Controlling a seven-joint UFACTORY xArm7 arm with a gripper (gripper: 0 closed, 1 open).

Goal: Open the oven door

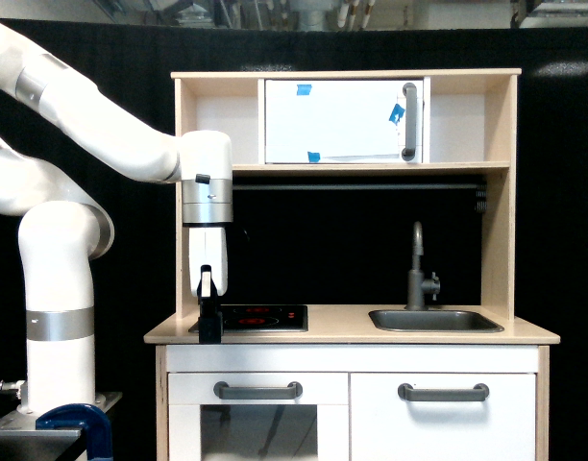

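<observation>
The oven door (pixel 342 121) is the white windowed door below the stovetop of the toy kitchen. It lies flush and closed, with a horizontal grey bar handle (pixel 409 122) at its top. My gripper (pixel 209 327) hangs straight down from the white arm at the counter's left end, above the left part of the door. Its dark fingers point at the left edge of the stovetop (pixel 252 317). From this side the gap between the fingers does not show.
A grey faucet (pixel 419 277) and sink (pixel 434 320) sit at the exterior view's right of the counter. Below are a windowed door with a horizontal handle (pixel 258 390) and a plain door with a horizontal handle (pixel 444 392). A blue clamp (pixel 78 423) sits by the arm's base.
</observation>
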